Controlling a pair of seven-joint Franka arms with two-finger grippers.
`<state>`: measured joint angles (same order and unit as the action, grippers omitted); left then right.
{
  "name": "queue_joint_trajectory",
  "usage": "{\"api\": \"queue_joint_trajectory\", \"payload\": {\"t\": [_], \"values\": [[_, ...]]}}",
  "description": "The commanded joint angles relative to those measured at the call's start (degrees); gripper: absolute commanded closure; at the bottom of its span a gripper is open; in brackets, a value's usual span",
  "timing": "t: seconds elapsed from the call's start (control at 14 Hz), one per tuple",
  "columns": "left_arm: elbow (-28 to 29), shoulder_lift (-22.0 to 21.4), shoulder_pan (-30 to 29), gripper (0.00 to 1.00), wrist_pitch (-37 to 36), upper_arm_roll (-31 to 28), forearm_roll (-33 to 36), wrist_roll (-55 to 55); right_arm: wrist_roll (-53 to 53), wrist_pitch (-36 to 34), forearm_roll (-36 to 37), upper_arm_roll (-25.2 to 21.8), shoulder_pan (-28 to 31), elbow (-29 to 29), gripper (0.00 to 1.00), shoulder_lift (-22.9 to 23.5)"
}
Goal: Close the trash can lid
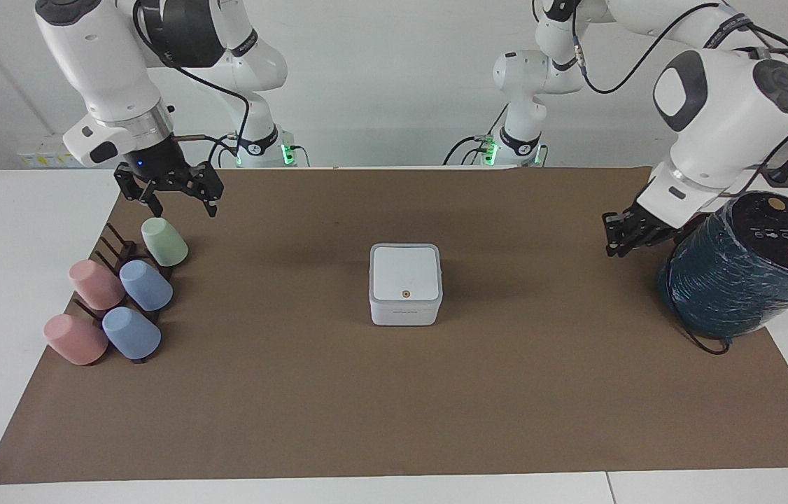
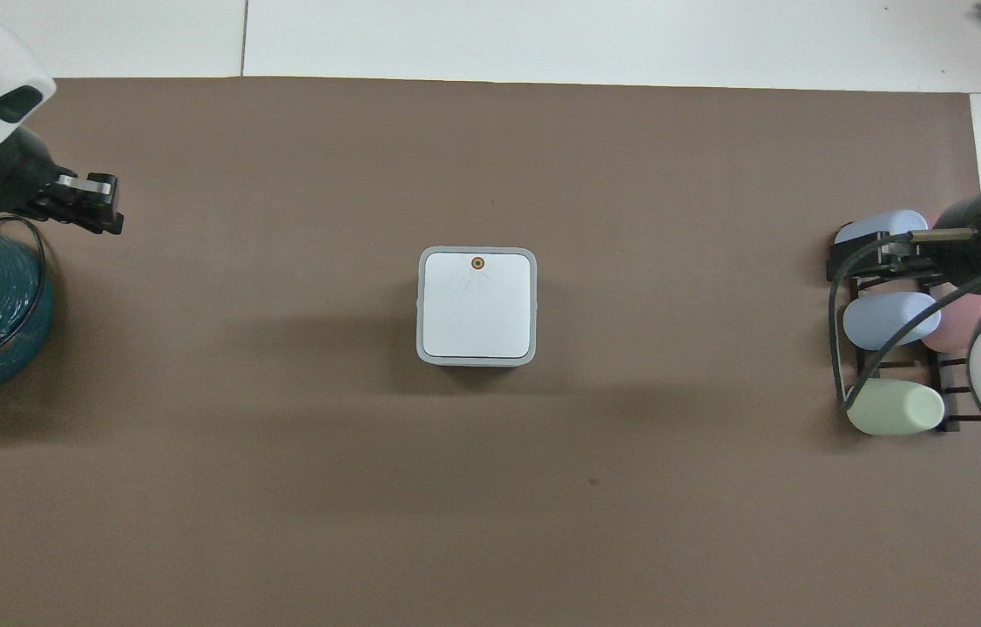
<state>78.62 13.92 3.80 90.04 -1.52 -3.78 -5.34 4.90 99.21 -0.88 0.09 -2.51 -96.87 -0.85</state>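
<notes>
The small white trash can (image 1: 405,310) stands in the middle of the brown mat. Its lid (image 1: 404,271) lies flat and closed on it, the orange dot up; the overhead view shows the lid (image 2: 477,306) square on the box. My left gripper (image 1: 614,246) is part open and empty, up in the air over the mat beside the teal cylinder, well away from the can; it also shows in the overhead view (image 2: 104,205). My right gripper (image 1: 179,201) is open and empty over the cup rack, where that arm waits.
A large dark teal wrapped cylinder (image 1: 751,269) stands at the left arm's end of the table. A dark rack with several pastel cups (image 1: 121,297) lies at the right arm's end. The brown mat (image 1: 394,413) covers most of the table.
</notes>
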Motion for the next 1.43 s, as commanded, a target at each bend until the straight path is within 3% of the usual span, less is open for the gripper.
{"api": "queue_joint_trajectory", "payload": {"t": [0.0, 0.36, 0.71, 1.36], "values": [[-0.1, -2.0, -1.0, 0.77, -3.4, 0.7, 5.0, -3.8, -1.1, -0.2, -0.5, 0.3, 0.8, -1.2, 0.00, -1.3], [-0.1, -3.0, -0.1, 0.49, -3.3, 1.4, 4.7, -3.3, -1.0, -0.2, -0.5, 0.3, 0.7, -1.2, 0.00, -1.3], [0.4, -4.9, 0.0, 0.02, 2.6, 1.8, 2.7, -2.0, -1.0, -0.2, -0.5, 0.3, 0.7, -1.2, 0.00, -1.3], [1.6, -5.6, -0.2, 0.00, 3.5, 1.7, 2.5, -0.1, -1.0, -0.2, -0.5, 0.3, 0.7, -1.2, 0.00, -1.3]]}}
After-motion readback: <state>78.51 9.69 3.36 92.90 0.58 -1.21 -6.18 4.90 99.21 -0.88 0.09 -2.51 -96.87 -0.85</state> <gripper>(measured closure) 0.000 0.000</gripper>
